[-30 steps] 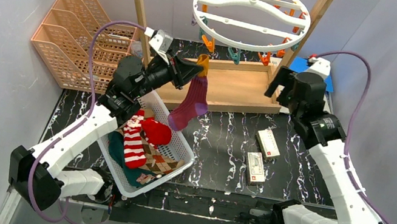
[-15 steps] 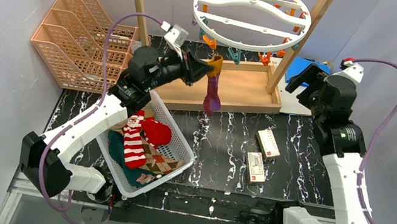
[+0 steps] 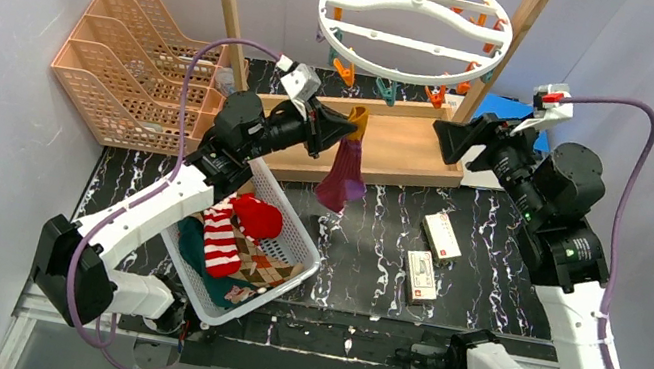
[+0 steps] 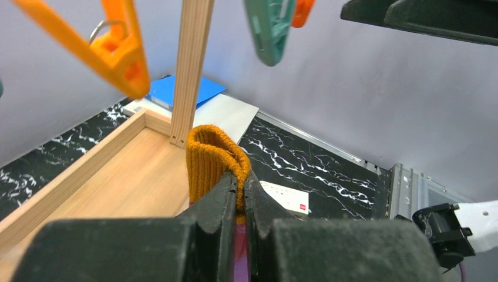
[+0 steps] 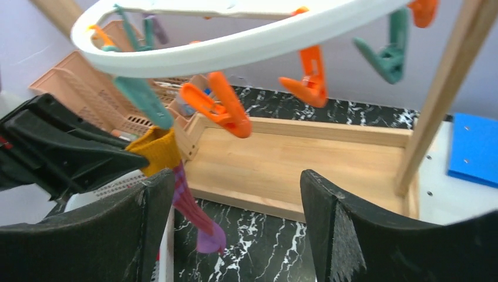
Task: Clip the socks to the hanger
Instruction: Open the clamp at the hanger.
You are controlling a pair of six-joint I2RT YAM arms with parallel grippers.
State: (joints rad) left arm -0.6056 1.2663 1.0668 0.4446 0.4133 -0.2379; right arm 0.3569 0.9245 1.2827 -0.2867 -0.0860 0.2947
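Observation:
A maroon-purple sock with an orange cuff hangs from my left gripper, which is shut on the cuff. It hangs just below the white ring hanger, under an orange clip and a teal clip. My right gripper is open and points left at the hanger from the right. In its wrist view the gripper has the sock at its left finger, below an orange clip. Other socks lie in the white basket, among them a red-and-white striped one.
The hanger hangs from a wooden rack with a board base and posts. Peach stacked trays stand at the back left. Two small white boxes lie on the black marble table. A blue pad sits behind the right post.
My left gripper has carried the sock right, closer under the clips. The right arm has swung round, and its gripper now points left toward the hanger.

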